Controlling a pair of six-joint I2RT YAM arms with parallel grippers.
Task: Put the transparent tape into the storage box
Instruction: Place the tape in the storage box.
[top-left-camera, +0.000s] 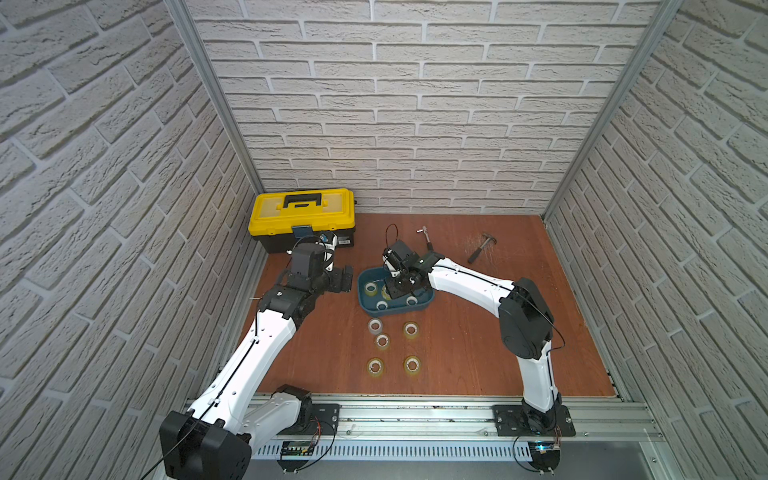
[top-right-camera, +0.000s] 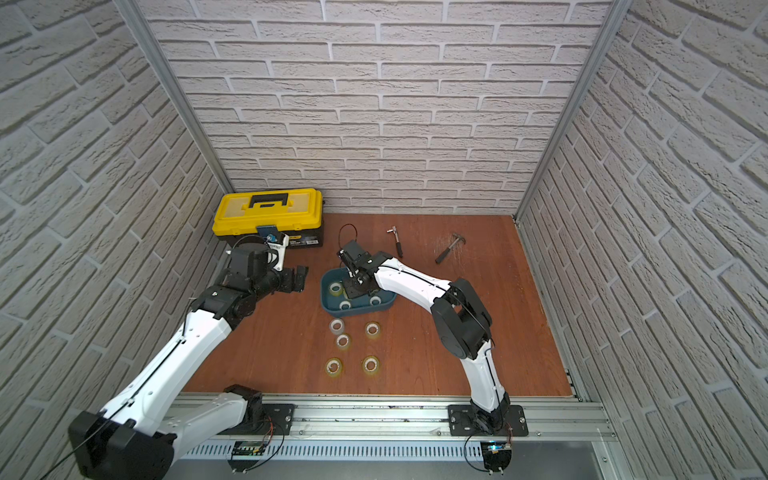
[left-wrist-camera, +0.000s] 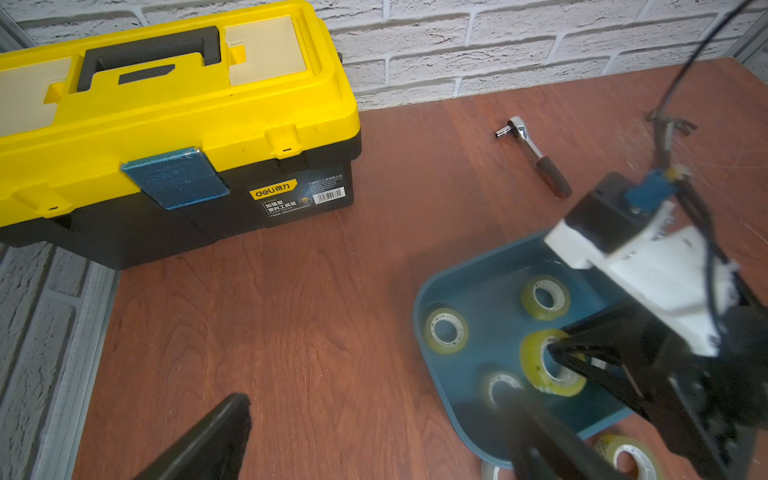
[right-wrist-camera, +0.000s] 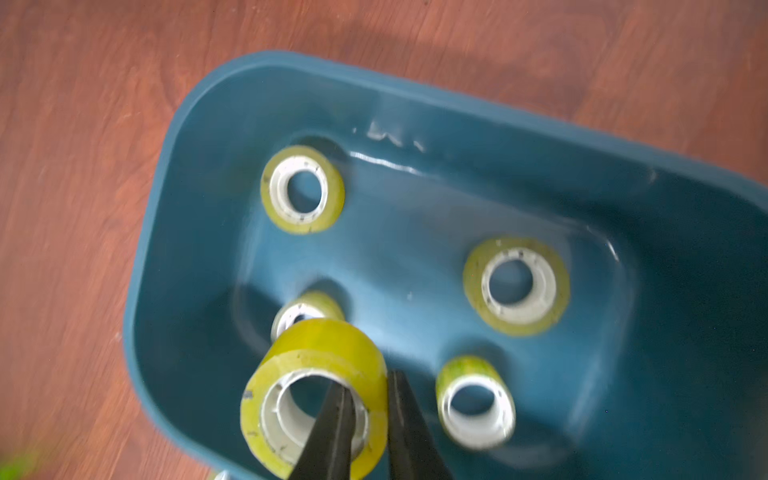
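R tool (right-wrist-camera: 365, 382) clamped on tape (right-wrist-camera: 316, 345) wall, one jaw thru core | tape hangs over box (right-wrist-camera: 199, 166) | L tool (left-wrist-camera: 374, 397) apart, empty | tape prob light, stiff, slick: hold by core wall

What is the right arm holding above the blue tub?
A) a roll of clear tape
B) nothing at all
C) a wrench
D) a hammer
A: in the right wrist view, the right arm's fingers pinch the wall of a roll of clear tape, one finger through its hole, over the blue tub.
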